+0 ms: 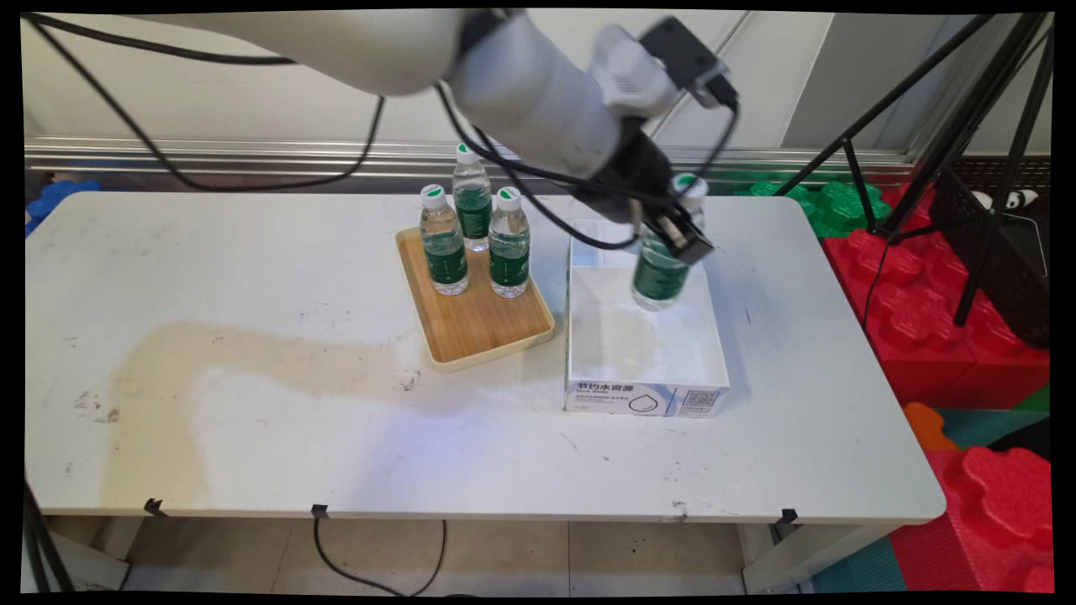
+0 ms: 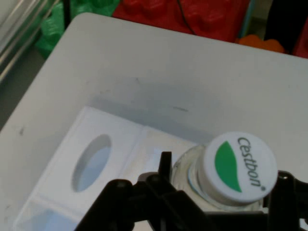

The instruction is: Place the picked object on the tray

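Note:
My gripper (image 1: 672, 231) is shut on a water bottle (image 1: 662, 273) with a green label and white cap, gripping it below the neck. The bottle hangs tilted above the white cardboard box (image 1: 643, 395), near the box's back right corner. In the hand view the bottle's cap (image 2: 239, 166) sits between my black fingers (image 2: 163, 166), over the box wall with an oval hole (image 2: 91, 161). Three more water bottles (image 1: 475, 231) stand upright on the far end of a wooden tray (image 1: 483, 332) left of the box.
The white table (image 1: 252, 420) carries a tan shadow of the arm on its left half. Red and green foam blocks (image 1: 941, 311) and a black tripod (image 1: 975, 168) stand to the right, beyond the table edge. Black cables hang from the arm above the tray.

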You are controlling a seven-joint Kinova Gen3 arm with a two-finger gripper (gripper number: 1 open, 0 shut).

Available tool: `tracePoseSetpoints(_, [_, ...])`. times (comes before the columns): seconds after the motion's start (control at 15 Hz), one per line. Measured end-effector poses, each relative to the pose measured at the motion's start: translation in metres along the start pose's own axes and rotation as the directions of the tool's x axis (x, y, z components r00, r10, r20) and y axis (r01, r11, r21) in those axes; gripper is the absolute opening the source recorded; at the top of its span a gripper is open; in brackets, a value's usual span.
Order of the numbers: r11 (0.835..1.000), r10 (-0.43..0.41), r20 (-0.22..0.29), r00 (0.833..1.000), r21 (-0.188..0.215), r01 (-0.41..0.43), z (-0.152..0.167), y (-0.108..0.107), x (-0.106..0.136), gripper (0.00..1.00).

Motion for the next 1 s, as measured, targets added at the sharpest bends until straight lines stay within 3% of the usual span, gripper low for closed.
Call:
tracePoseSetpoints(0.4, [1.000,0.011,0.028,1.000,0.012,-0.011,-0.058,-0.026,-0.035,0.00])
tracePoseSetpoints(1.0, [1.000,-0.016,0.089,0.996,0.024,0.014,-0.102,-0.054,-0.090,0.00])
